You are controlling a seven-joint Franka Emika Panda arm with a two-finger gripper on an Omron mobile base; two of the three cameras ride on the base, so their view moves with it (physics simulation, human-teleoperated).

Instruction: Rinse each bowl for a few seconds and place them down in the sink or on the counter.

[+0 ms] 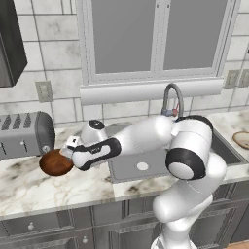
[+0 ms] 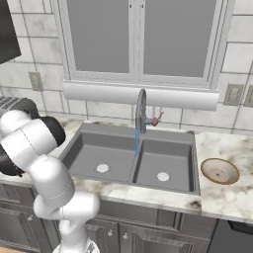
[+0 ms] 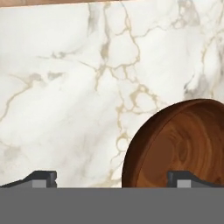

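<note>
The reddish-brown bowl (image 1: pixel 54 164) sits upright on the counter (image 1: pixel 29 189) left of the sink (image 1: pixel 146 168), just in front of the toaster. My gripper (image 1: pixel 63 153) hovers at its right rim, open. In the hand view the brown bowl (image 3: pixel 179 144) fills the lower right; its near rim lies between the fingertips (image 3: pixel 43 177), one tip over bare marble (image 3: pixel 65 87) and the other over the bowl's inside. Nothing is gripped. The pale beige bowl (image 2: pixel 220 171) rests on the counter (image 2: pixel 222 200) right of the sink (image 2: pixel 118 148). A thin blue stream runs from the faucet (image 2: pixel 141 108).
A silver toaster (image 1: pixel 24 133) stands against the wall at the left. Wall outlets (image 1: pixel 44 91) and a window ledge (image 1: pixel 151 90) are behind the sink. The beige bowl (image 1: pixel 241 139) shows at the right edge. Grey cabinet drawers (image 1: pixel 44 226) run below.
</note>
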